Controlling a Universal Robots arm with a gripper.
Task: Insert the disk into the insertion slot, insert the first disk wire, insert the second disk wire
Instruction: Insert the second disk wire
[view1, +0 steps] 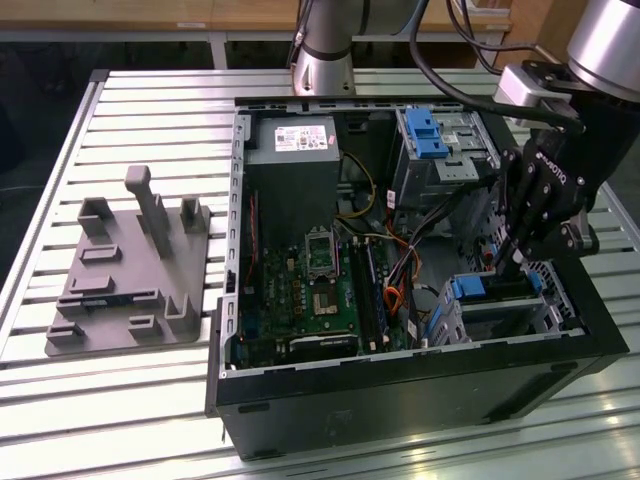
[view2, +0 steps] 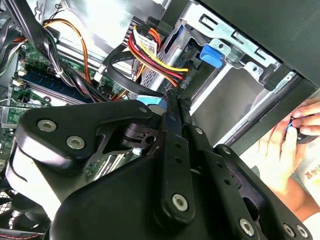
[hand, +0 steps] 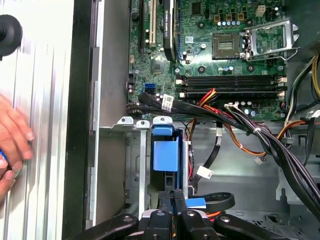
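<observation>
On the near side of the open computer case (view1: 400, 390), toward the exterior view's right, the insertion slot (view1: 545, 310) stood as a perforated metal cage, and the disk (view1: 490, 290) in its blue carrier sat in it, its blue end showing at the cage mouth. By that showing, the first step looked done or close to done; how fully the disk was seated could not be told. The gripper (view1: 512, 262) hung just above the cage, tips down at the disk's blue end. In the first wrist view the jaws stood narrow, closed together over the blue carrier (hand: 165, 155), though whether they pinched anything was unclear. Bundles of loose wires (hand: 250, 130) lay across the case floor beside the cage, so both wire insertions seemed left to do. Farther in lay the green motherboard (view1: 315, 300). A person's hand (view2: 282, 150) rested outside the case wall. At the far left, on the slatted table (view1: 150, 100), sat a grey fixture (view1: 130, 270).
</observation>
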